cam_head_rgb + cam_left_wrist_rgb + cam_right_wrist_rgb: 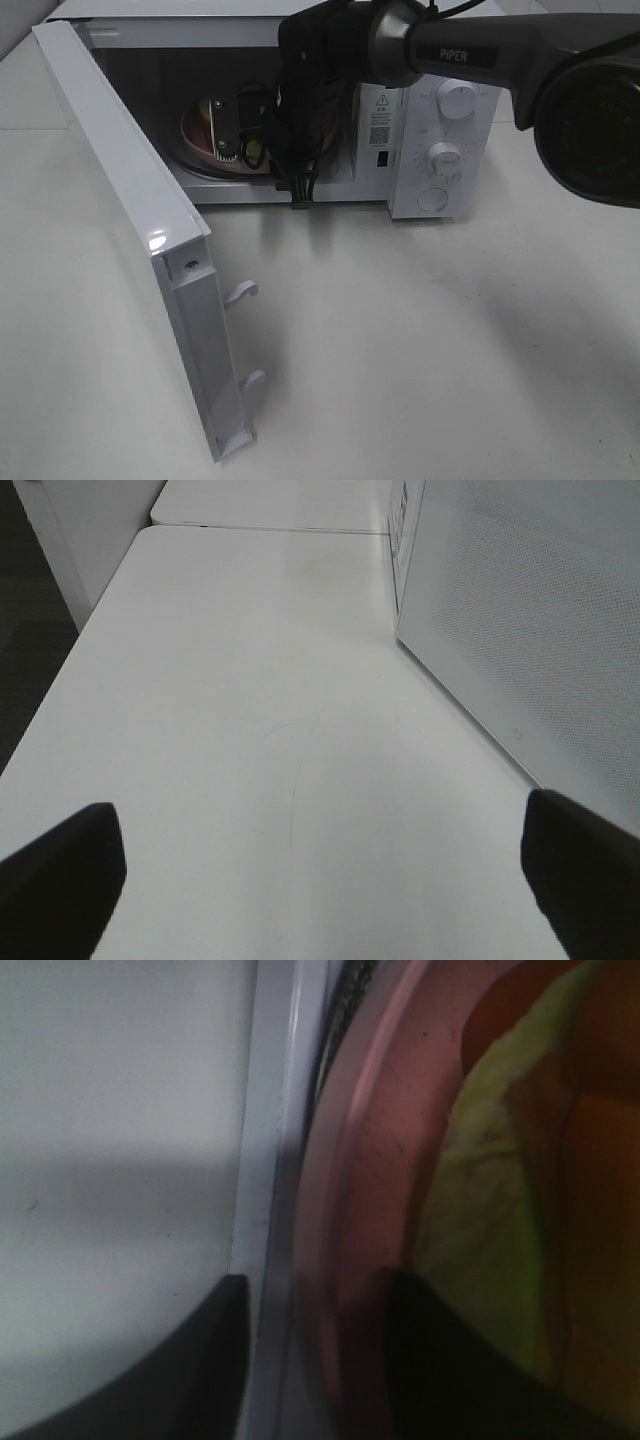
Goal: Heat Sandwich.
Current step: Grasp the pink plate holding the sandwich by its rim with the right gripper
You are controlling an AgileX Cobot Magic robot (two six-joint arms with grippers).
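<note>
I count one white box-shaped microwave oven (415, 190) with its one white door (130, 180) swung wide. There are two round white knobs (457, 100) on its panel, two white latch hooks (240, 292) on the door's edge and one round pink plate (370, 1160). There is also one white-bread sandwich (490, 1220) with yellowish-orange filling, and two claws of mine. My right claw (315, 1280) is inside the oven's cavity. Its two dark fingers (200, 1360) stand apart with the plate's rim running between them, one finger outside the rim and the other over the plate's inner surface. Whether they press on that rim I cannot tell. The sandwich lies flat on the plate, just beside the inner finger, on the side away from the outer one. Only part of it shows. Its pale edge runs roughly the way my fingers point, slanting a little off them, so its long axis seems to follow my reach, though its ends are out of sight. My left claw (320, 805) hangs with fingers spread wide and nothing between them, above the plain white worktop (250, 730), with the oven's perforated white side wall (540, 630) near one finger.
</note>
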